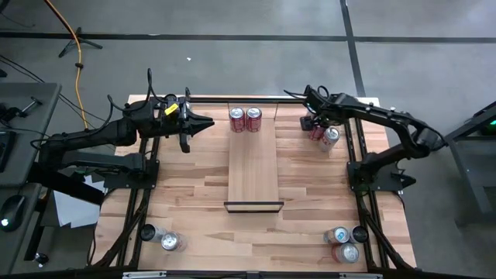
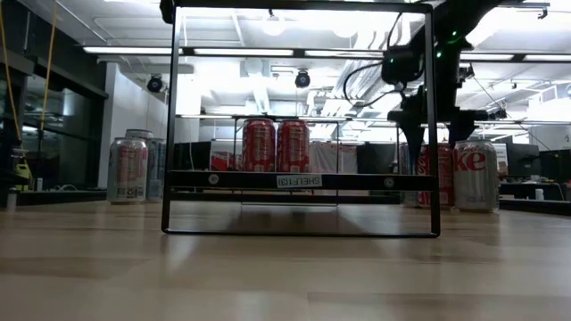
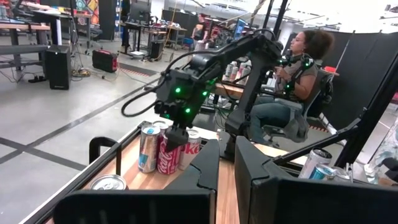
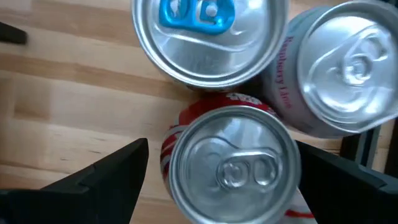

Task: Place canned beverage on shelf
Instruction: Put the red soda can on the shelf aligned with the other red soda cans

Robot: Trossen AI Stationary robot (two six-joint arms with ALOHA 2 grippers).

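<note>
Hovering over a cluster of four cans at the table's far right corner, the right gripper [image 4: 221, 180] is standing with its fingers spread wide, one on each side of a red can [image 4: 233, 165] whose silver top is sitting between them; neither finger is visibly touching it. Just beside that can, a can with a blue tab [image 4: 208, 37] and a pale can with pink lettering [image 4: 345, 68] are standing upright, crowding against it. The shelf [image 1: 254, 167] is lying along the middle of the butcher-block table [image 1: 194, 209], its dark strip at the near end, and two red cans [image 1: 245, 119] are already standing upright side by side at its far end. The left gripper [image 1: 203, 122] is waiting above the table's far left area with its fingers pressed together, holding nothing. More cans are sitting at the near left corner [image 1: 164, 239] and the near right corner [image 1: 343, 243]. A seated person [image 3: 292, 93] is showing beyond the table in the left wrist view.
</note>
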